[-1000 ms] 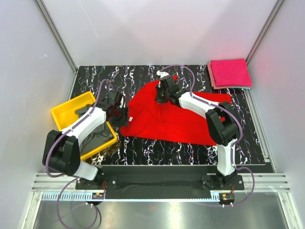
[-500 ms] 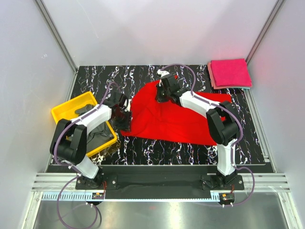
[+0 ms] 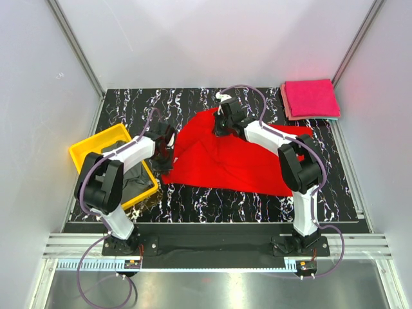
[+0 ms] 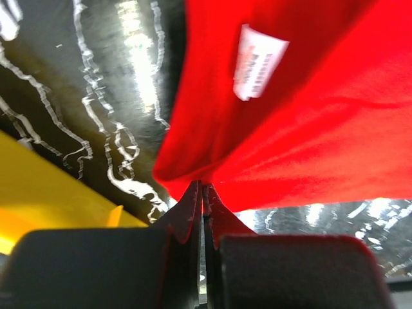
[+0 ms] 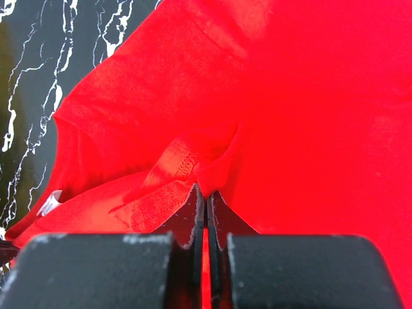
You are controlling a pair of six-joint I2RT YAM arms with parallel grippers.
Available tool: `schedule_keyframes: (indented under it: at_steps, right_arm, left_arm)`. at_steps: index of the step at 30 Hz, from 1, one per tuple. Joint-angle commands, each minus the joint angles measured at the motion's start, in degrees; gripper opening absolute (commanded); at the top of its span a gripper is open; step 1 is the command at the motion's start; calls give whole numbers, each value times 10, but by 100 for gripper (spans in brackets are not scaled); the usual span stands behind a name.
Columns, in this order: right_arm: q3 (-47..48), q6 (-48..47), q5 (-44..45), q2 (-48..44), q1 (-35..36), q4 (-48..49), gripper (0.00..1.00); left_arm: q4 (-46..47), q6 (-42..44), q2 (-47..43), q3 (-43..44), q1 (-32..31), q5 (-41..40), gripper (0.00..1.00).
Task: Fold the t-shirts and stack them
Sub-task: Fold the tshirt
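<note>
Bolted at 6 o'clock in the overhead view, the left arm [image 3: 125, 154] and right arm [image 3: 267, 135] wear white shells between bulky black joints, on a shared black base plate [image 3: 212, 242]. A mauve cable [image 3: 244, 88] loops along each. The left hand [image 4: 201, 190] and right hand [image 5: 205, 193] end in dark, matte, wedge-shaped fingers [image 4: 183, 215], the right's blocks scuffed white.

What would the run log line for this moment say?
left gripper: shut on red t-shirt edge | right gripper: shut on red t-shirt | pink t-shirts: stacked, far right corner | grey t-shirt: in yellow tray
</note>
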Motion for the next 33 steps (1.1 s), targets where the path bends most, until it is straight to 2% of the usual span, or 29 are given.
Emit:
schedule_keyframes:
  at_steps: [1, 9, 13, 14, 15, 16, 17, 18, 22, 24, 26, 28, 33]
  right_arm:
    - [10, -10, 4, -5, -6, 8, 0]
    - [16, -11, -2, -10, -7, 7, 0]
    - [40, -15, -35, 6, -7, -1, 4]
    - [47, -16, -38, 12, -8, -6, 6]
    - [56, -16, -39, 23, -8, -20, 16]
    - [76, -15, -37, 29, -8, -31, 21]
    - [85, -16, -36, 34, -8, -40, 26]
    - [93, -16, -33, 39, -8, -58, 34]
    - [122, -11, -8, 29, -20, -105, 42]
    - [125, -16, 13, 16, -20, -140, 43]
    - [121, -23, 2, 2, -18, -159, 42]
    - [91, -34, -14, -9, -7, -151, 43]
    - [52, -74, 18, -9, 51, -113, 40]
  left_arm:
    - [-19, -12, 12, 25, -2, -61, 0]
    - [-43, -21, 33, 31, -3, -67, 0]
    - [-45, -30, 34, 32, -3, -74, 0]
    - [-47, -35, 34, 34, -3, -75, 9]
    - [-48, -37, 31, 37, -3, -75, 12]
    - [-50, -40, 29, 37, -3, -75, 15]
    - [-54, -46, 27, 39, -3, -75, 28]
    - [-55, -48, 22, 41, -3, -79, 34]
    - [-75, -60, 0, 72, -3, -93, 39]
    - [-75, -63, -13, 88, -3, -93, 40]
    - [-47, -65, -38, 94, -4, -62, 41]
    - [-11, -81, -58, 94, -2, 33, 42]
    - [33, -142, -92, 61, 22, 92, 43]
